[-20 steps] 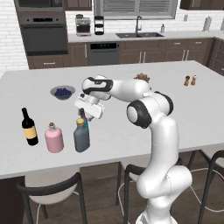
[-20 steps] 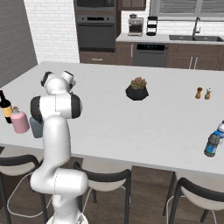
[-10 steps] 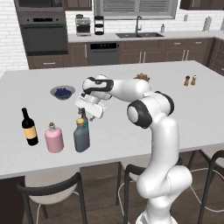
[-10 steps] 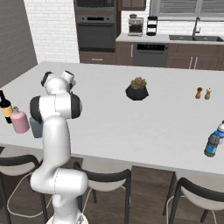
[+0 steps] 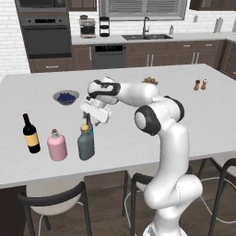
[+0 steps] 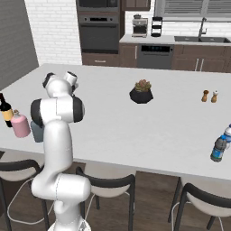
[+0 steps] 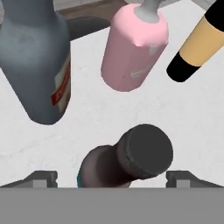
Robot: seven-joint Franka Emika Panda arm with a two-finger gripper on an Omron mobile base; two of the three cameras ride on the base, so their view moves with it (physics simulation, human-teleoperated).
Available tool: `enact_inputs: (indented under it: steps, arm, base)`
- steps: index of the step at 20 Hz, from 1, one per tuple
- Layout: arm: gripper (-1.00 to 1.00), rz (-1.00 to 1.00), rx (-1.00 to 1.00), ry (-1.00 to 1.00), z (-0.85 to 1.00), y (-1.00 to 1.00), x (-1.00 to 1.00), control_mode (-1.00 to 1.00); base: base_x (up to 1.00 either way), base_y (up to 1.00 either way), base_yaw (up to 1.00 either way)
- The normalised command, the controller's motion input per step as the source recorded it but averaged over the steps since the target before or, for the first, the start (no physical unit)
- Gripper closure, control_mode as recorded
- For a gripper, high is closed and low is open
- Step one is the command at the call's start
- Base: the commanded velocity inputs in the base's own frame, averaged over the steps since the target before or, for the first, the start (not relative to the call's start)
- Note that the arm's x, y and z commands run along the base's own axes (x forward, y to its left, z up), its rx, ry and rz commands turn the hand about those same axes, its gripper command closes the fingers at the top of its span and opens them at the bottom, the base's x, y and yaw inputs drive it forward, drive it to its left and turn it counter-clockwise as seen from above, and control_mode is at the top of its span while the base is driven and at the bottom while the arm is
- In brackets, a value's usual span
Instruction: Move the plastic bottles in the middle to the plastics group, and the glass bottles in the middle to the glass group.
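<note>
The slim dark brown glass bottle (image 7: pixel 142 153) stands upright on the white island between my gripper's (image 7: pixel 111 177) fingers. The jaws are open, with a gap on each side of its cap. In the left base view my gripper (image 5: pixel 93 115) hangs over that bottle (image 5: pixel 89 125), just behind the grey flask (image 5: pixel 85 144). The pink glass bottle (image 5: pixel 56 145) stands left of the flask, and the yellow-labelled wine bottle (image 5: pixel 31 134) is further left. The hand view shows the flask (image 7: pixel 37 65), pink bottle (image 7: pixel 133 48) and wine bottle (image 7: pixel 197 48) close ahead. A clear plastic bottle (image 6: pixel 219 147) with a blue cap stands far right.
A bowl of blueberries (image 5: pixel 66 97) sits behind the glass group. A potted succulent (image 6: pixel 141 92) and two small shakers (image 6: pixel 210 96) stand toward the back of the island (image 6: pixel 135 131). Dark stools line the front edge, close to the bottles.
The jaws have spread wider and let go of the dark bottle, which now stands on its own. The arm has barely moved.
</note>
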Motion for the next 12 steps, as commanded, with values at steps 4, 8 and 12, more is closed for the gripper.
enact_inputs:
  steps: [4,8,12]
  arm:
    - [-1.0,-0.07,0.0,0.0,0.18,-0.04,0.01,-1.0]
    - [-1.0,-0.08,0.0,0.0,0.1,-0.2,0.02,-1.0]
    - [-1.0,-0.14,0.0,0.11,0.08,-0.51,0.21,-1.0]
  base:
    - [0.0,0.0,0.0]
    - [0.0,0.0,0.0]
    - [0.0,0.0,0.0]
